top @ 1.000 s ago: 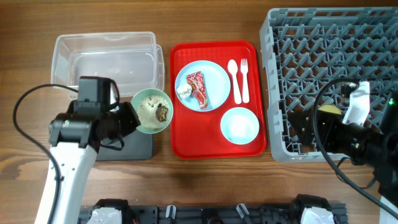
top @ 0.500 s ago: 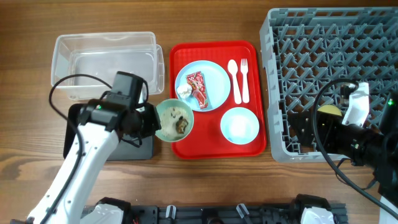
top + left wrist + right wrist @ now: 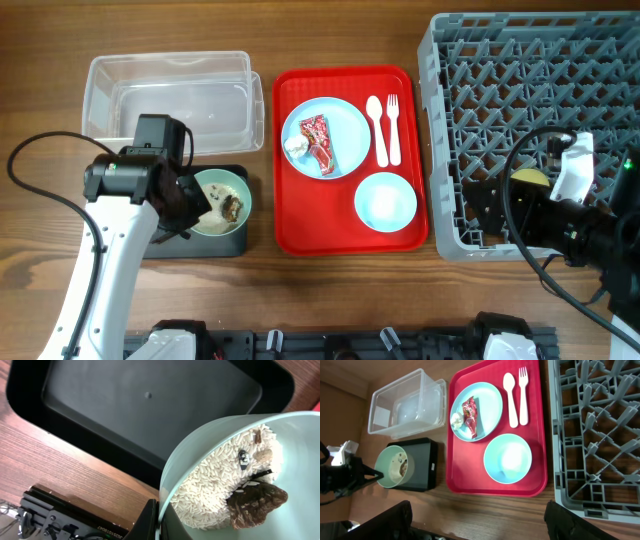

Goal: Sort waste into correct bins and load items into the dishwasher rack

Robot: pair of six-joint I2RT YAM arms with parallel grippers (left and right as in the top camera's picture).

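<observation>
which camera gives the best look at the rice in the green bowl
Left wrist: the rice is close up, with single grains and a brown scrap plain to see. Overhead shows the green bowl small over the black tray, its contents just specks. Right wrist shows it far off and tiny.

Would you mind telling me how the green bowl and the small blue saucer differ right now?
The green bowl holds rice and brown scraps; the small blue saucer looks empty. The bowl is held over the black tray by the left fingers; the saucer lies flat on the red tray. Both are round and pale.
</observation>
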